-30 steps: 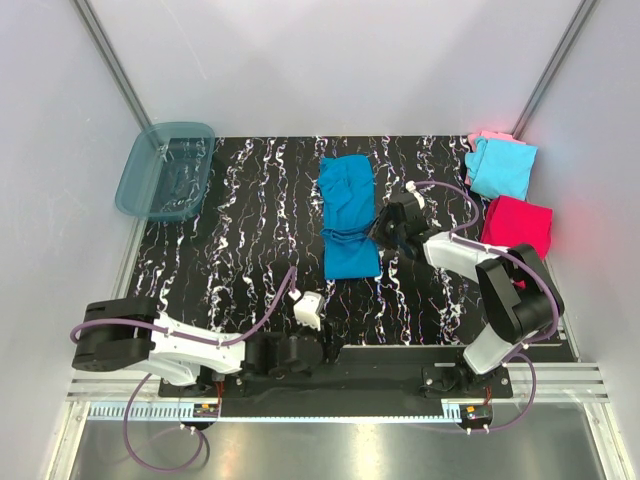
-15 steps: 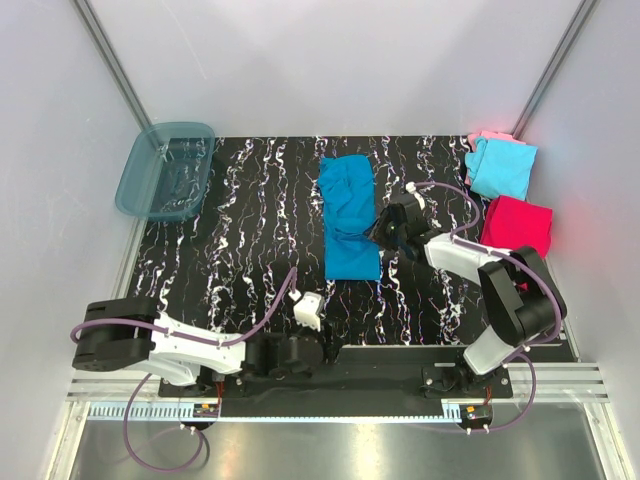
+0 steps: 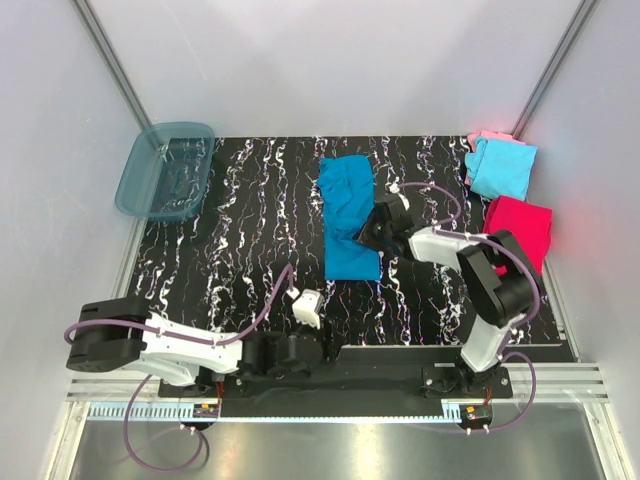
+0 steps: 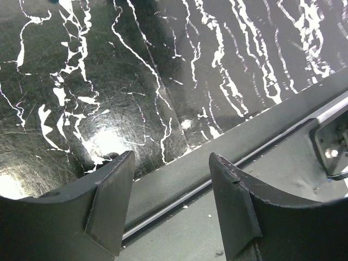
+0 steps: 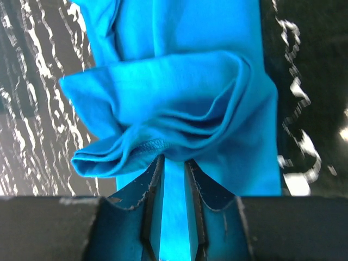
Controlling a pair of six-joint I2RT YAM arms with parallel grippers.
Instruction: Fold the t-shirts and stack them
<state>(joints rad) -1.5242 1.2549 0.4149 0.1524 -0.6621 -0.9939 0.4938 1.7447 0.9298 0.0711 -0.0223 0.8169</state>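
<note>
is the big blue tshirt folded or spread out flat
Folded: the teal-blue t-shirt lies as a narrow strip on the table, and the right gripper is closing on layers bunched up at its middle.

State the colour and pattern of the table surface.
The table surface is black with white marble-like veining, clearest in the top external view.

Table top is showing glossy black with white veining and is throwing back lamp glare. Teal-blue t-shirt is reading as soft matt cloth, with a stitched hem. Right gripper fingers are looking like dark matt plastic with edges chipped rough. Left gripper fingers are looking the same, but smoother. Tub at the far left corner is showing as translucent plastic. Metal strip along the near edge is gleaming, brushed.
</note>
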